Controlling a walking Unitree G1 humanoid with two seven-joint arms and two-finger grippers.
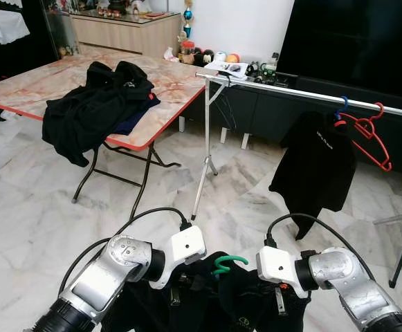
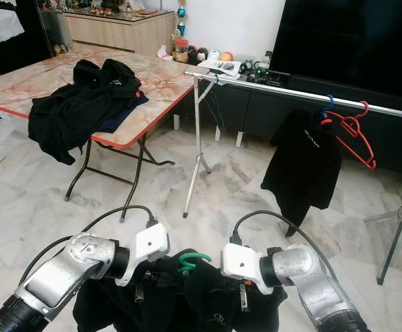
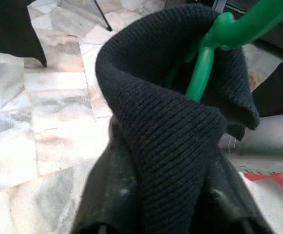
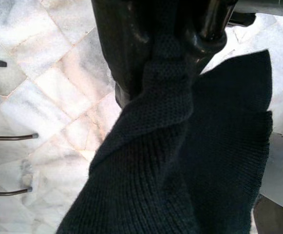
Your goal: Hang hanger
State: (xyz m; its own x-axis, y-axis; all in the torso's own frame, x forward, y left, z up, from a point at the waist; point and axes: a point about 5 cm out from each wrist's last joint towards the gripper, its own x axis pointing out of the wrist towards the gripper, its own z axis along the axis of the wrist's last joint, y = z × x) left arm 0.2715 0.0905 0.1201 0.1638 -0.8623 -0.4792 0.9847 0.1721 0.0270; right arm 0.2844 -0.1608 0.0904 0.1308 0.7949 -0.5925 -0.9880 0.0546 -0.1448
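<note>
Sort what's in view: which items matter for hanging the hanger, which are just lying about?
Job:
- green hanger inside the black garment
- left gripper and right gripper, both clamped on the garment's knit
- clothes rail

Lying about:
- pile of dark clothes on the folding table
- red hanger and black shirt already on the rail
- TV

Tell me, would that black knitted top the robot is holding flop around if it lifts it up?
Probably yes. The black knitted top already folds and bunches around the green hanger, so it looks soft and floppy. Its ribbed knit seems grippy between each pincer's fingers, so slipping seems unlikely.
</note>
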